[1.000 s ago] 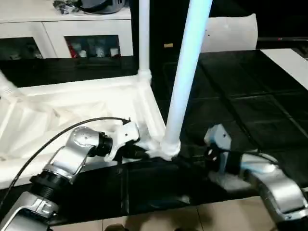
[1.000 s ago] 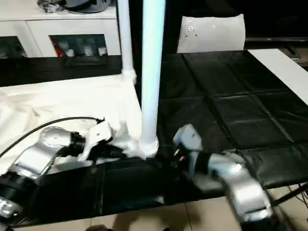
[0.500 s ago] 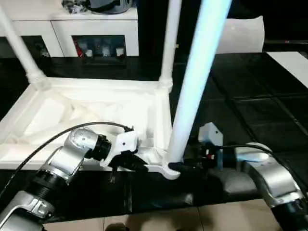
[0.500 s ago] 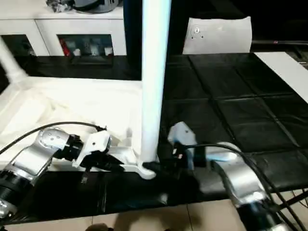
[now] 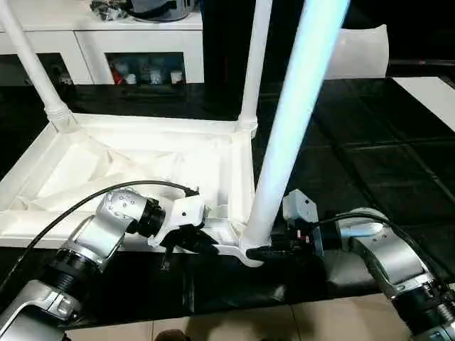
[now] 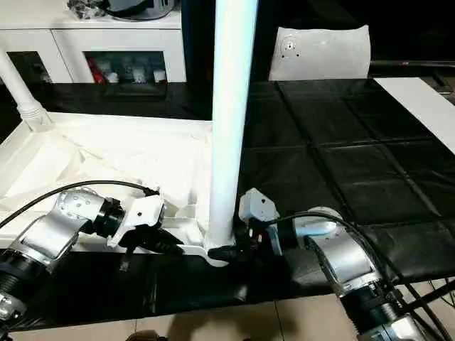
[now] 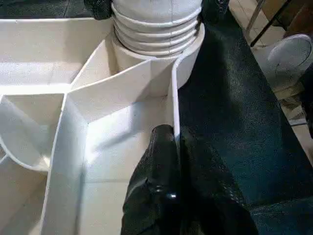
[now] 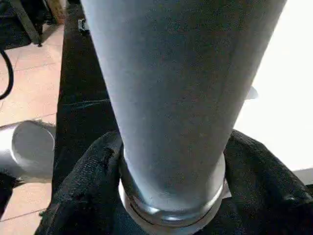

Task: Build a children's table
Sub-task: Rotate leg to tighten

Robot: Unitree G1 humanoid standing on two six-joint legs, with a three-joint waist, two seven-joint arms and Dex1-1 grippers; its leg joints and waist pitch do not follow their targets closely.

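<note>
The children's table lies upside down on the black mat, its white ribbed top point(image 5: 142, 153) facing up. Three white legs stand in corner sockets: the near one point(image 5: 291, 128) and two far ones point(image 5: 254, 64) point(image 5: 32, 64). My left gripper point(image 5: 206, 245) is shut on the top's thin near rim wall point(image 7: 172, 98), just left of the near leg's socket. My right gripper point(image 5: 266, 250) reaches in from the right. Its black fingers point(image 8: 93, 171) hug both sides of the near leg's base point(image 8: 171, 122), just above the socket.
The black mat point(image 5: 355, 156) runs off to the right, with a white board point(image 5: 430, 89) at its far right edge. A white cabinet point(image 5: 106, 28) and a white chair back point(image 5: 359, 53) stand behind. Tiled floor point(image 5: 234, 323) begins at the mat's near edge.
The camera has shifted, bringing a far-left leg into view. My right gripper has come in and closed its fingers onto the near leg's base. The left gripper keeps its hold on the rim.
</note>
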